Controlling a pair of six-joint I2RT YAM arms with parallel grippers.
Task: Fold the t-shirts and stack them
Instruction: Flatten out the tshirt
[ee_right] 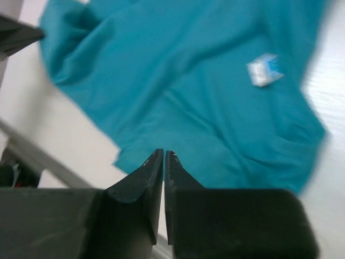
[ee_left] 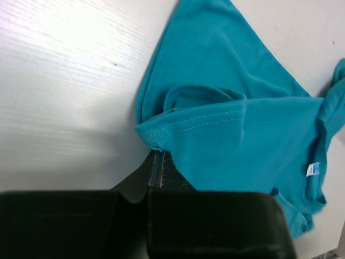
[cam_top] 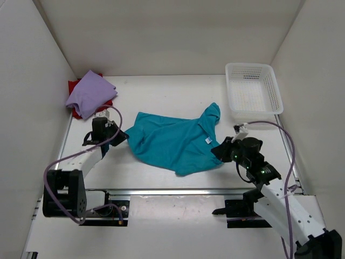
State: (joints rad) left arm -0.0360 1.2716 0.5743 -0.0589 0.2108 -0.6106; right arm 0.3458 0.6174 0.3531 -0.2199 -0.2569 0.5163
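The teal t-shirt (cam_top: 175, 143) lies spread and rumpled in the middle of the table, its white neck label (cam_top: 208, 140) facing up. My left gripper (cam_top: 123, 138) is at the shirt's left edge. In the left wrist view this left gripper (ee_left: 155, 151) is shut, and its tips pinch a corner of the stitched hem (ee_left: 188, 124). My right gripper (cam_top: 215, 151) hovers at the shirt's right front edge. Its jaws (ee_right: 164, 152) stand a narrow slit apart with nothing between them, above the teal cloth (ee_right: 188, 97). The lavender t-shirt (cam_top: 90, 93) lies folded on the red t-shirt (cam_top: 73, 86) at the back left.
A white mesh basket (cam_top: 253, 94) stands at the back right. White walls close in the table on the left, the back and the right. A metal rail (cam_top: 178, 190) runs along the near edge between the arm bases.
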